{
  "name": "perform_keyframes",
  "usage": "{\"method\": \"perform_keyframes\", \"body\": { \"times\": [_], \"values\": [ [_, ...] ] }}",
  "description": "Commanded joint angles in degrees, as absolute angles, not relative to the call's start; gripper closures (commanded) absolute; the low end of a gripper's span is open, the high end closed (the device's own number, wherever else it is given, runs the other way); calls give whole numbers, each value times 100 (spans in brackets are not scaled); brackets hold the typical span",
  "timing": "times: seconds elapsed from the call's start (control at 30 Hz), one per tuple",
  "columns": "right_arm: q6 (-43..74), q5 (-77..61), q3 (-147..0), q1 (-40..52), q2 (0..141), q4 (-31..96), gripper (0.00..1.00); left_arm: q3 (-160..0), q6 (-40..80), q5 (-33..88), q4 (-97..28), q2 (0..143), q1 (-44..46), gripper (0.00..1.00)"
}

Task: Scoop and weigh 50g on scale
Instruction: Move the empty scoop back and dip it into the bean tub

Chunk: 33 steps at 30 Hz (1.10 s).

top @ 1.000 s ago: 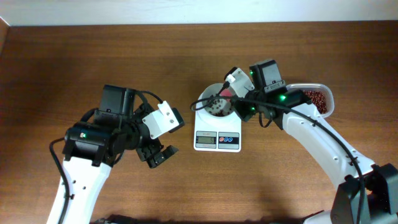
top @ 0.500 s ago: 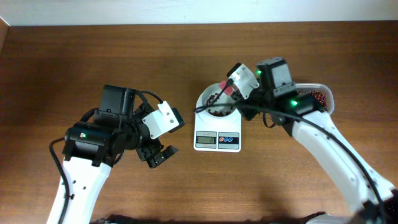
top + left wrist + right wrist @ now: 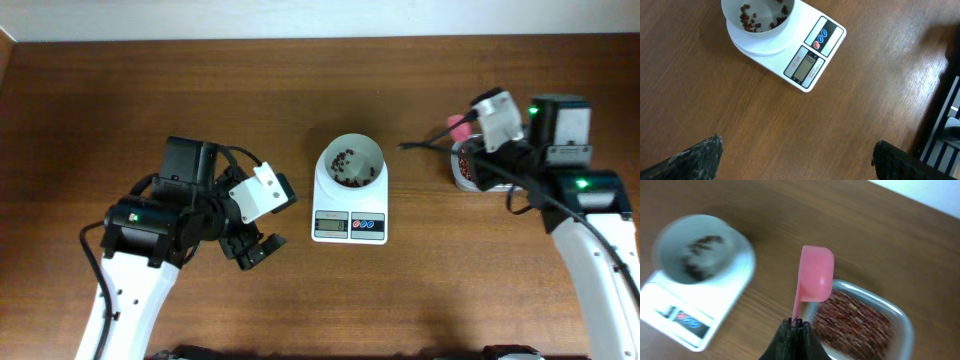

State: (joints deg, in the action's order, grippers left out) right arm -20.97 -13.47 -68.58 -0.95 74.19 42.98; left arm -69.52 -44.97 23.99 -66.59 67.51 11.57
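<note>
The right pincer (image 3: 796, 325) is clenched on the thin handle of a pink plastic scoop (image 3: 816, 277). The scoop's long axis runs straight out from the pincer, and its cup, seemingly empty, hangs by the far left corner of a clear rectangular plastic tub (image 3: 900, 314). The heap of small red-brown beans (image 3: 855, 322) lies just on the near side of the cup, so the right arm is nearer. The small white digital scale (image 3: 349, 226) sits well apart to the left on the wooden counter (image 3: 300, 90). Its round white bowl (image 3: 369, 150) holds a thin scatter of beans. The left pincer (image 3: 797, 160) hangs released near the scale. One scoop, one tub, one scale, one bowl.
</note>
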Motion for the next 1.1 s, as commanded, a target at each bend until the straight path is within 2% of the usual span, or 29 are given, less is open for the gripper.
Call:
{"method": "perform_keyframes", "body": {
  "times": [0.0, 0.2, 0.57, 0.77, 1.07],
  "values": [
    [-2078, -808, -6921, -600, 7354, 4438, 96, -6941, -4449, 2421, -6650, 6753, 1133, 1],
    [-2078, -812, -6882, -1251, 7972, 4438, 96, -6941, -4449, 2421, -6650, 6753, 1133, 1],
    [-2078, -808, -6879, -1450, 9306, 4348, 96, -6941, -4449, 2418, -6650, 6753, 1133, 1],
    [-2073, -878, -6879, -1883, 9317, 4305, 96, -6941, -4449, 2418, -6650, 6753, 1133, 1],
    [-2075, -1500, -6879, -1881, 9317, 4259, 96, -6941, -4449, 2421, -6650, 6753, 1133, 1]
  ]
}}
